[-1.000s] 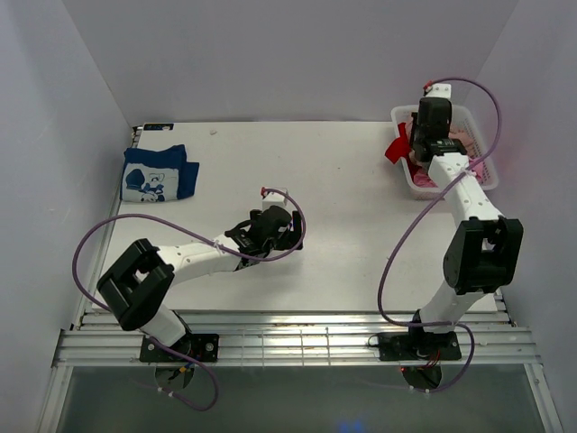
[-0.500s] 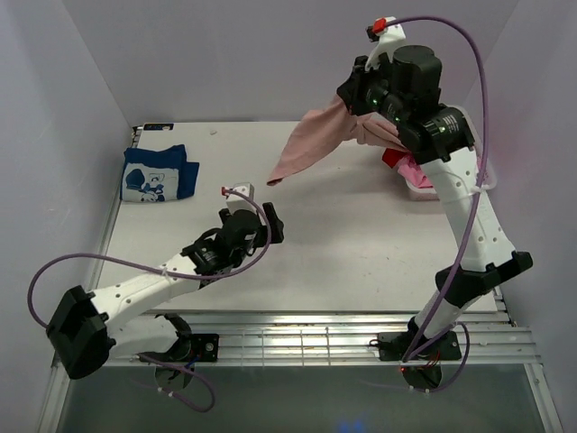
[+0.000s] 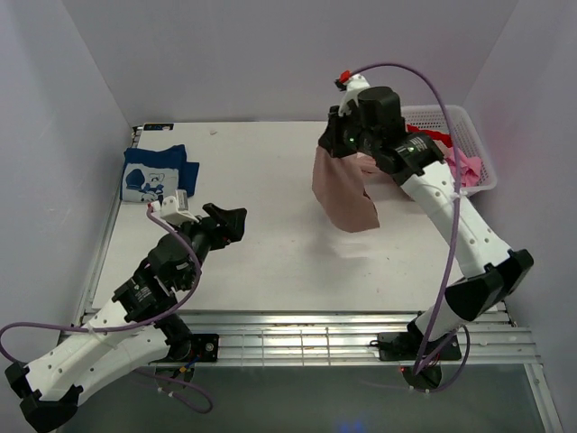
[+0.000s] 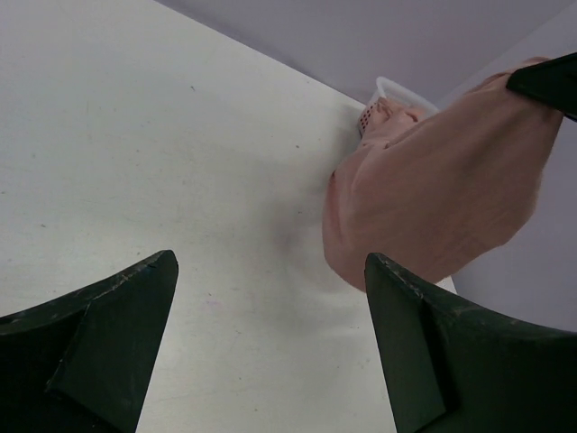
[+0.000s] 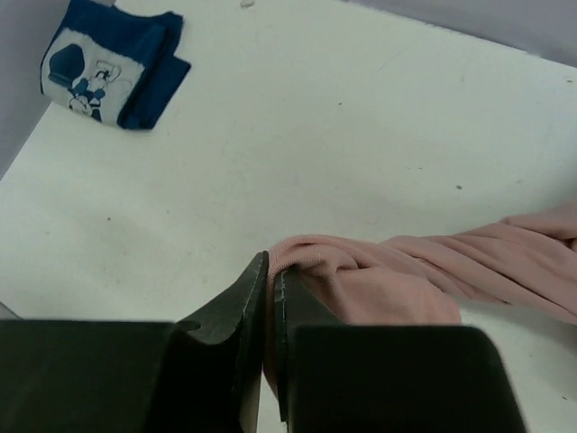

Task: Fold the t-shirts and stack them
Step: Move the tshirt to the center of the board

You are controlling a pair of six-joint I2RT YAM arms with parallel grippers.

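Note:
My right gripper (image 3: 341,142) is shut on the dusty pink-tan t-shirt (image 3: 345,191), which hangs from it above the table's right-centre; its cloth is pinched between the jaws in the right wrist view (image 5: 379,280) and shows in the left wrist view (image 4: 433,189). A folded navy t-shirt with a white print (image 3: 158,173) lies at the far left, also in the right wrist view (image 5: 113,63). Red and bright pink t-shirts (image 3: 464,162) lie in the white basket (image 3: 469,122). My left gripper (image 3: 230,221) is open and empty over the table's left-centre, well apart from the hanging shirt.
The white basket stands at the far right corner against the wall. Grey walls close in the table on the left, back and right. A metal rail (image 3: 297,338) runs along the near edge by the arm bases.
My right gripper lifted the pink-tan t-shirt out of the basket and swung it left and up over the table. My left arm rose and moved to the left.

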